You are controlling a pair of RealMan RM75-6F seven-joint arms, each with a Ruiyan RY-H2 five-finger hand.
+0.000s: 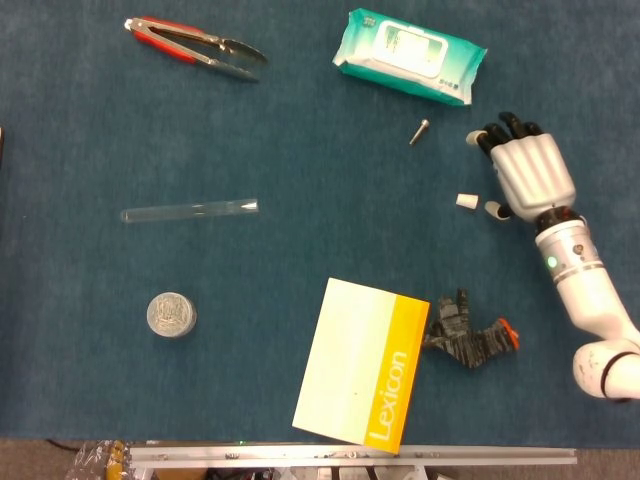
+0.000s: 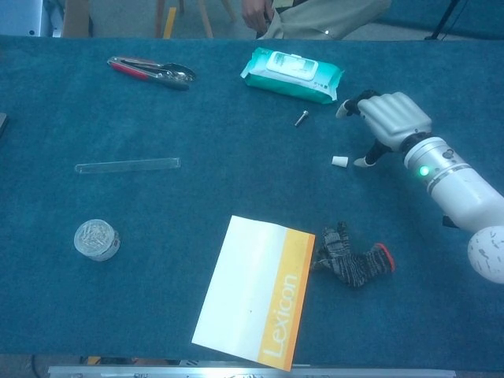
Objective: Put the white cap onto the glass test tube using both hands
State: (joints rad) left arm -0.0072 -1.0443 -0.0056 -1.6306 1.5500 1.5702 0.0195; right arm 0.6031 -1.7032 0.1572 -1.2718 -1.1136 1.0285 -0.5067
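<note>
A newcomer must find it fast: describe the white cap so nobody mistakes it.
Start at the teal wipes packet at the table's far edge and come toward the robot, past the small metal screw. The white cap lies just left of the right hand: tiny, stubby, and white, unlike the grey screw.

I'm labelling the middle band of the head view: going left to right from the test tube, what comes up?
Glass test tube → screw → white cap → right hand, beside the cap with its fingers spread.
</note>
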